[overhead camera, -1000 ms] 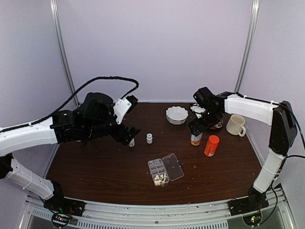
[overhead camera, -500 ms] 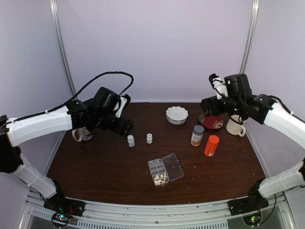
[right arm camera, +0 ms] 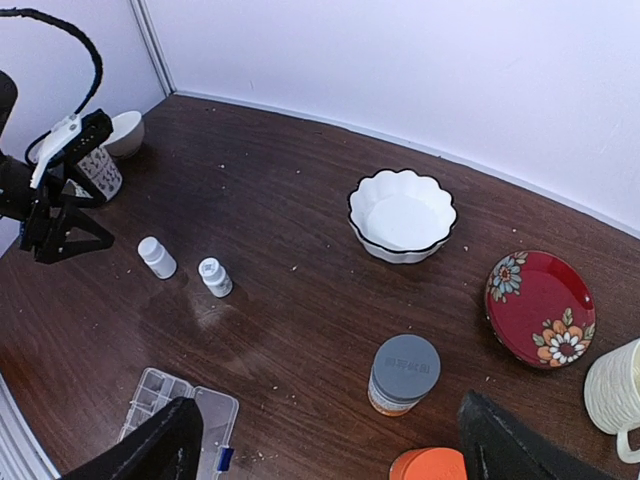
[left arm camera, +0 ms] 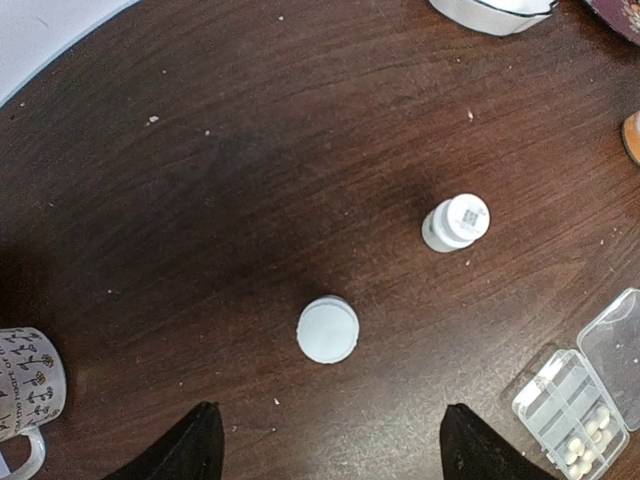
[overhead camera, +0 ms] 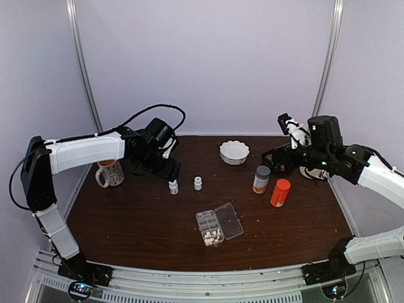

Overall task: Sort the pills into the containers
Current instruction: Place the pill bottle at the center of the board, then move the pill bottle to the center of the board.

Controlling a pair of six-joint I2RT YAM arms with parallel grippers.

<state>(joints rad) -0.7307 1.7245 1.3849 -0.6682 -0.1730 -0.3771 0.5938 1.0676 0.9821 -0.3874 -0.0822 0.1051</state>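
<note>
Near centre I've got the organiser box [overhead camera: 209,228] lying open, long axis running near-to-far, lid flat to its right, pills [overhead camera: 213,237] in the nearest cells. Farther back, left gripper [left arm camera: 325,455] and right gripper [right arm camera: 330,455] hang with jaws apart, empty.

Both arms reach inward above the table — left hand [left arm camera: 328,446] and right hand [right arm camera: 335,448] spread wide, empty.

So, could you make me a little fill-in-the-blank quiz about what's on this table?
The organiser box has its clear lid ____.
The scalloped white bowl holds ____.
The flowered plate is coloured ____.
The tiny white bottles number ____.
Missing words: open; nothing; red; two.
</note>
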